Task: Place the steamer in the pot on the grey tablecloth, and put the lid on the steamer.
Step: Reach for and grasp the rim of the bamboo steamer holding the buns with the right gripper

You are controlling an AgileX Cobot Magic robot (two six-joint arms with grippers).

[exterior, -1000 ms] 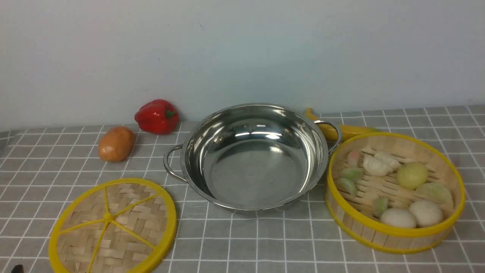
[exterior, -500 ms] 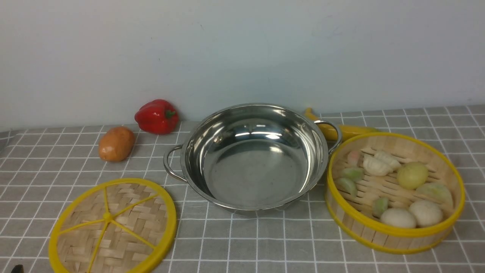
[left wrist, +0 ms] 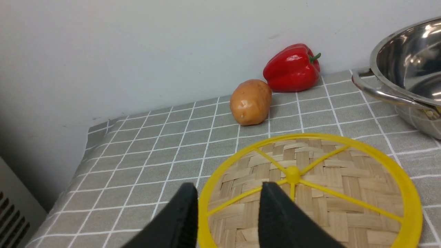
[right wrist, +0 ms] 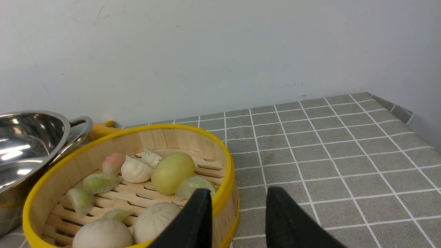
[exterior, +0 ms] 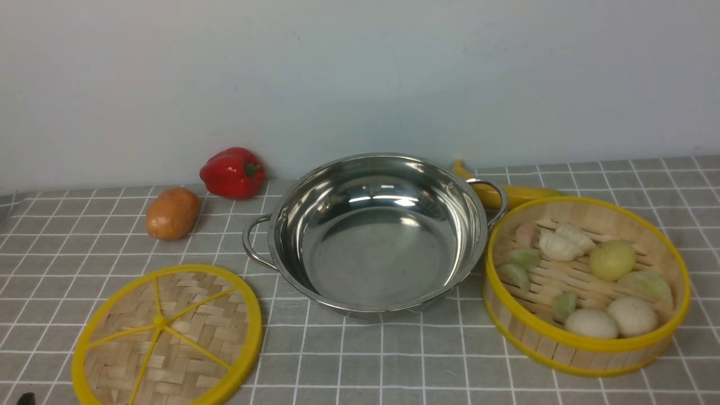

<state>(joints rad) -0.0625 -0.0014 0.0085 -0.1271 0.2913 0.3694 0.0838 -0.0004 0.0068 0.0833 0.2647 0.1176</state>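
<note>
The steamer (exterior: 585, 343), a bamboo basket with yellow rims, stands on the grey tablecloth (exterior: 394, 360) at the right, holding buns and dumplings. The shiny steel pot (exterior: 377, 253) sits empty in the middle. The flat woven lid (exterior: 169, 337) with yellow spokes lies at the front left. In the left wrist view my left gripper (left wrist: 228, 186) hangs open in front of the lid, holding nothing. In the right wrist view my right gripper (right wrist: 237, 190) is open, with the steamer's (right wrist: 137, 144) right rim showing between its black fingers. There is no contact with the rim.
A red bell pepper (exterior: 232, 171) and a potato (exterior: 172, 212) lie at the back left near the wall. A yellow banana (exterior: 506, 194) lies behind the pot's right handle. The cloth's left edge (left wrist: 86, 137) drops off beside the lid.
</note>
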